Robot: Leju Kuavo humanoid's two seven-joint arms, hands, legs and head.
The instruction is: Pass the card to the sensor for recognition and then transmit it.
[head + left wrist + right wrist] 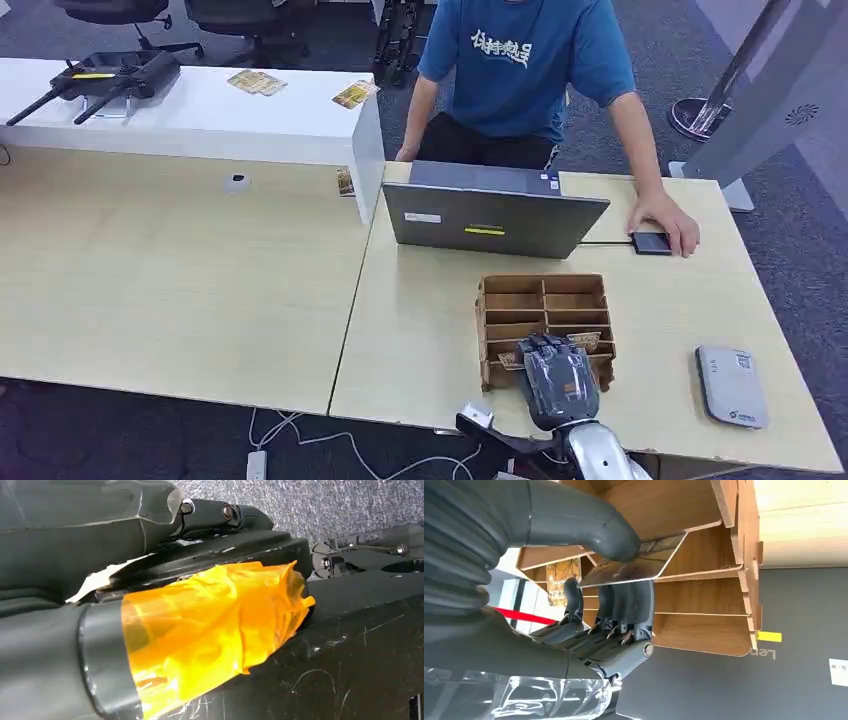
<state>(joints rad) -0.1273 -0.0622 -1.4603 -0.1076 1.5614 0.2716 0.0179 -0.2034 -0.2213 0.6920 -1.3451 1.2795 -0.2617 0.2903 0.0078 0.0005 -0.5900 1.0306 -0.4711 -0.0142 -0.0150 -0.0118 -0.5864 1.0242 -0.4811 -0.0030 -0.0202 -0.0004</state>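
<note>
centrally on the light wood worktop, a grey laptop stands open just behind a brown compartmented card rack. right hand reaches into the rack's near side, thumb and dark fingers pinching a card at a compartment mouth; left hand's state cannot be told. further right, a person's hand rests on a small black sensor, and a grey device lies near the worktop's right edge.
</note>
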